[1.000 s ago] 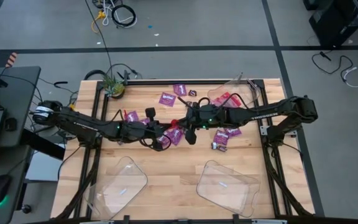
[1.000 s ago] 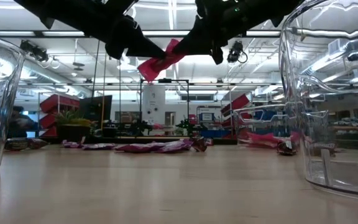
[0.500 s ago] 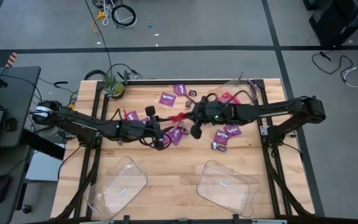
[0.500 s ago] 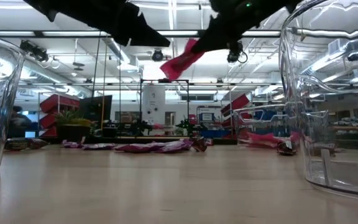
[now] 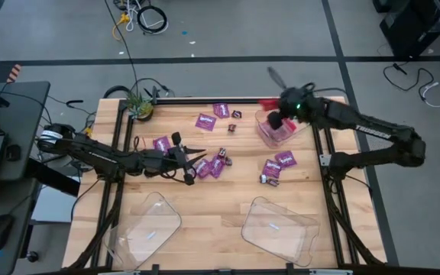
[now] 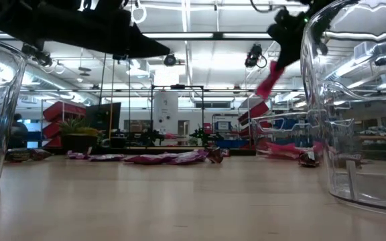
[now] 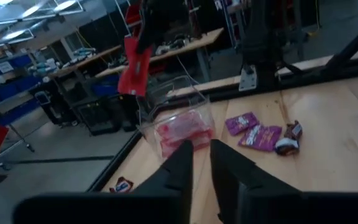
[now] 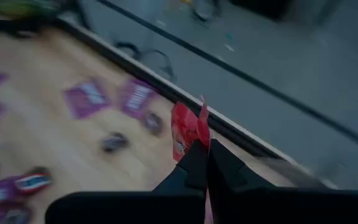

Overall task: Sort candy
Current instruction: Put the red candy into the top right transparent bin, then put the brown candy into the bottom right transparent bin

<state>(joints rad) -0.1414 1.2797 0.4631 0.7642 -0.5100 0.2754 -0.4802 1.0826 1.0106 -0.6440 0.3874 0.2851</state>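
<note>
Red packet (image 8: 187, 129) pinched between right gripper (image 5: 275, 122) fingers, clamped tight on it, hanging above the clear tray (image 5: 260, 130) at the table's far right edge; that tray already has red packets inside. Left gripper (image 5: 193, 162) high over mid-table, fingers a narrow gap apart, holding nothing. Purple packets (image 5: 205, 121) and small dark pieces (image 5: 236, 114) scattered on table (image 5: 212, 206). Two more clear trays (image 5: 147, 228) sit at the near edge.

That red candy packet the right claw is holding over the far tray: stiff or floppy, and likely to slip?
Probably floppy: the red packet hangs slanted below the right claw, pinched by one end. Likely very light, being a flat little wrapper. Its shiny film could slide, though the shut fingertips seem to hold it above the clear tray.
</note>
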